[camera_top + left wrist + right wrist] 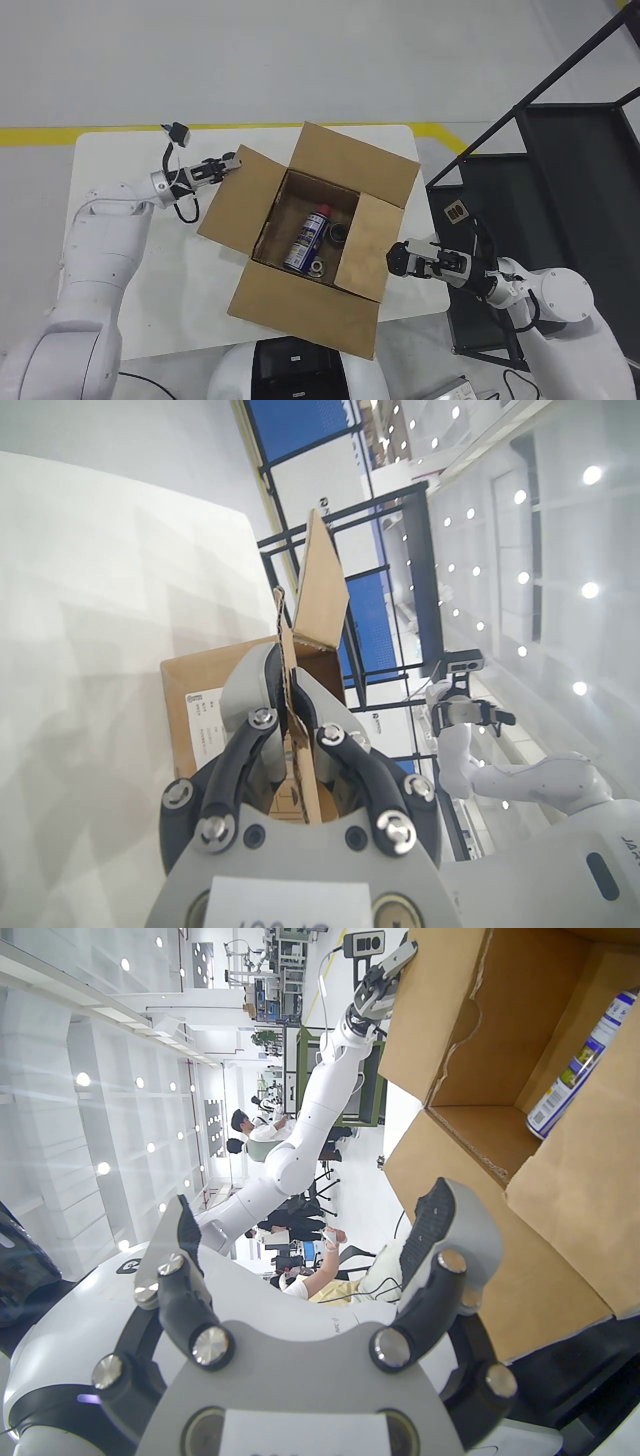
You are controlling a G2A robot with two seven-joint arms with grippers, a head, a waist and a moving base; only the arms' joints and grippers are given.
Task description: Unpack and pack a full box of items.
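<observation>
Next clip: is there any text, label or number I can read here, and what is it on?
Nothing reads clearly.
Label on the box side: print too small to read.
Can wrap: print blurred, unreadable.
Sticker on the left gripper base: characters cut off at the picture's edge.

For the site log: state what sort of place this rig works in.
Probably a robotics lab or test hall: a yellow line painted on the grey floor, a black metal rack beside the white table, and equipment-laden workbenches in the open room behind.
</observation>
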